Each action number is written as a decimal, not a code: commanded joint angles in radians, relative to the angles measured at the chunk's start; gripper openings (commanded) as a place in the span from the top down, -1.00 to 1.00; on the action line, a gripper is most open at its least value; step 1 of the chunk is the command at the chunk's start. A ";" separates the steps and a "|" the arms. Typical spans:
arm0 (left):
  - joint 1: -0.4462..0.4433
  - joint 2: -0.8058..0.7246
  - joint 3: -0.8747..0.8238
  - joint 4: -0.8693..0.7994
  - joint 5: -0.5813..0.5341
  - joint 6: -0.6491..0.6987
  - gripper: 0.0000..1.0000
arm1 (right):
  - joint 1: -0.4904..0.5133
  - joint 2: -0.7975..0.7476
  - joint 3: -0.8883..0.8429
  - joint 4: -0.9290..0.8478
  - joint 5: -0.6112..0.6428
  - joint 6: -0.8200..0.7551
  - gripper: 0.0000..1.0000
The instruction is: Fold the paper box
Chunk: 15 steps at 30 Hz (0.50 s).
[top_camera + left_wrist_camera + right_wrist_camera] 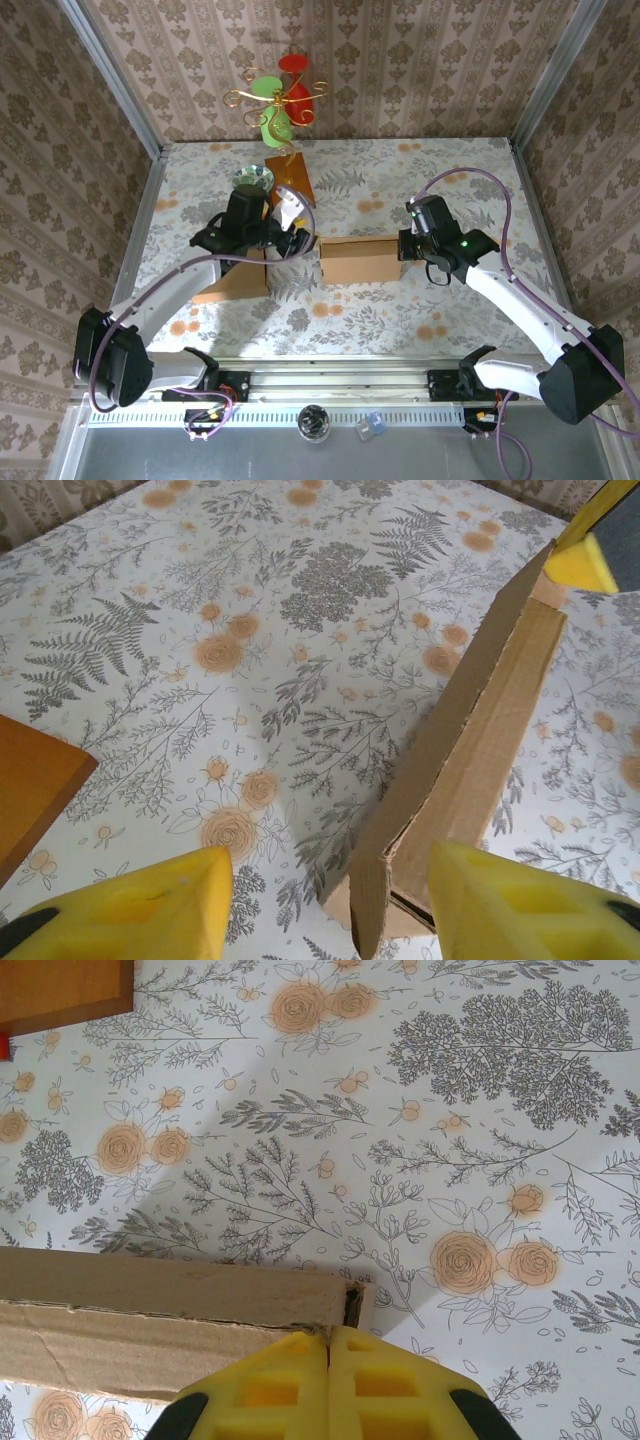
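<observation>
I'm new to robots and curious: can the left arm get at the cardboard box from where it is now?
Probably yes. The left tool is open, and a raised flap of the cardboard box seems to stand between its fingers, nothing blocking. The right tool, shut, sits at the box's far end.

paper box (pixel 358 262) is plain brown corrugated cardboard, a longish rectangle sitting on the flowery counter (pixel 400 180); it's on the near side of the orange wooden board (pixel 290 178) and a bit to the right of it, well apart from it, long side running left to right; up close the box (pixel 480 750) has one long wall standing up, leaning a little, raw fluted edge on top; the end corner looks only partly closed, small dark gap there
</observation>
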 commanded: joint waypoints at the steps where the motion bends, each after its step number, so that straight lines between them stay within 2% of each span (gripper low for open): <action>1: 0.004 0.027 0.071 -0.188 0.048 -0.005 -0.03 | 0.007 -0.008 -0.005 -0.024 0.025 0.023 1.00; 5: -0.003 0.070 0.120 -0.243 0.063 -0.025 0.04 | 0.007 -0.004 -0.005 -0.022 0.021 0.025 1.00; 15: -0.031 0.149 0.176 -0.280 0.031 0.018 0.05 | 0.008 -0.005 -0.010 -0.023 0.018 0.025 1.00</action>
